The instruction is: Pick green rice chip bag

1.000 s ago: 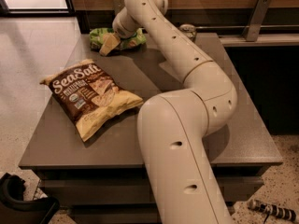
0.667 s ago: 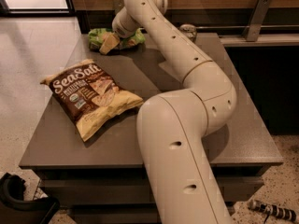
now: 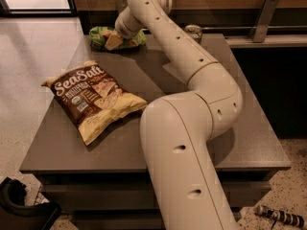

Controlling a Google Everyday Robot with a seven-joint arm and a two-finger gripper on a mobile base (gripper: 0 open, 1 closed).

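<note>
Under the gripper (image 3: 118,34) spreads the grey table (image 3: 259,138), the largest thing in view, running from the gripper's spot at the far left corner down toward the camera. From the gripper the cream arm (image 3: 192,123) stretches back across the tabletop, bends at a thick elbow well to the gripper's right, and drops toward the camera past the near edge.

Nearer the camera than the gripper, and a little to its left, the brown-and-cream Sea Salt chip bag (image 3: 93,99) lies flat on the table, tilted, well apart from the gripper.

Right at the gripper lies the green rice chip bag (image 3: 98,35), crumpled on the far left corner of the table; its green foil shows on both sides of the gripper, and a tan wedge shows just below it. The gripper is down on the bag and closed, but the wrist hides it, so I cannot tell whether it is pinching the foil.

Well to the gripper's right, beyond the arm, a small can (image 3: 193,31) stands at the far edge. Far off toward the camera, a dark object (image 3: 19,210) sits on the speckled floor.
</note>
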